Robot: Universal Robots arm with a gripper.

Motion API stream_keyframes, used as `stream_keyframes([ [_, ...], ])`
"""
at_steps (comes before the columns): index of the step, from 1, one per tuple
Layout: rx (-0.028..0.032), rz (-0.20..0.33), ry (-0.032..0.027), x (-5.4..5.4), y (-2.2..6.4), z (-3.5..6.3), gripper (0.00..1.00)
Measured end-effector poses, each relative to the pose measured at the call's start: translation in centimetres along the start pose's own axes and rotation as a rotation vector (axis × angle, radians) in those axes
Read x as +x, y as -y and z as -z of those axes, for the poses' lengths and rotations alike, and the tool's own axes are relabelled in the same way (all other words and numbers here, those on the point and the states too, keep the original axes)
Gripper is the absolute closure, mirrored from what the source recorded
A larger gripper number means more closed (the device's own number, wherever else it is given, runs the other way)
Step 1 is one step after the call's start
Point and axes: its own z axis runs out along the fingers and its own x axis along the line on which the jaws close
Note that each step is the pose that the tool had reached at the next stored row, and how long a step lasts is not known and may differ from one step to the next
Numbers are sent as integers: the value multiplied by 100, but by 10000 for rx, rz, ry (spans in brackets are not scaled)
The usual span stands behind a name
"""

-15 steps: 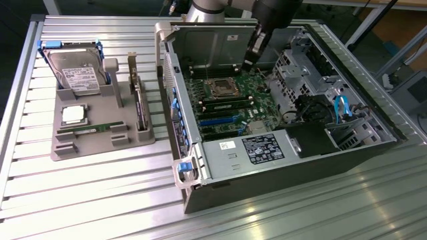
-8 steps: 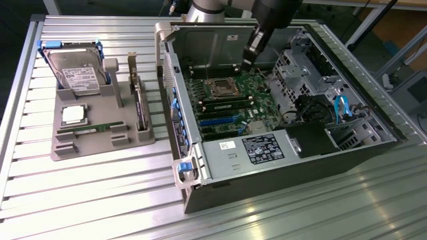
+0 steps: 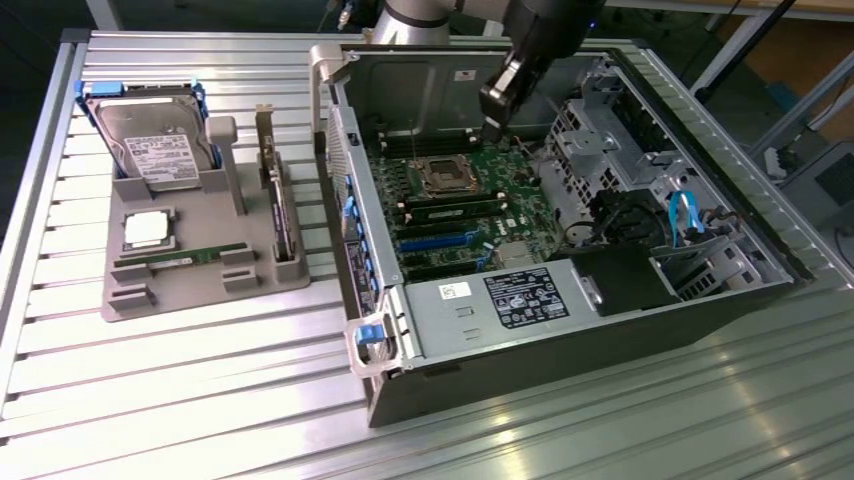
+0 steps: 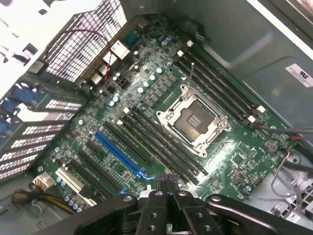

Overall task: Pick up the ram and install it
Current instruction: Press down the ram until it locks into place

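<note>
In the exterior view your gripper (image 3: 501, 125) hangs clenched and empty inside the open computer case (image 3: 721, 300), above the motherboard (image 3: 461, 200), while the ram (image 3: 180, 258) lies in the grey parts tray (image 3: 200, 290) well outside the case on the slatted metal table (image 3: 174, 400); judge it light, stiff and fragile, best pinched by its long edges. In the wrist view the gripper (image 4: 168, 188) hovers over the memory slots (image 4: 161, 142) beside the bare CPU socket (image 4: 193, 119), with the case walls close around.

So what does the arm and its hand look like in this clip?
The arm has a silver-grey round tube section and a black wrist block with a blue spot near the top. Its hand is black and narrows towards the tip; from the wrist camera it shows matte black linkage bars with round pivot bolts.
</note>
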Motion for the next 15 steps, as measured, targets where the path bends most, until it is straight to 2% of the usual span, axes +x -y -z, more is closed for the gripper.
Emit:
stream_keyframes([
  [6, -20, -1088, 39, 0, 0, -5, 90],
  [15, -67, -3697, 133, 0, 1, -19, 90],
])
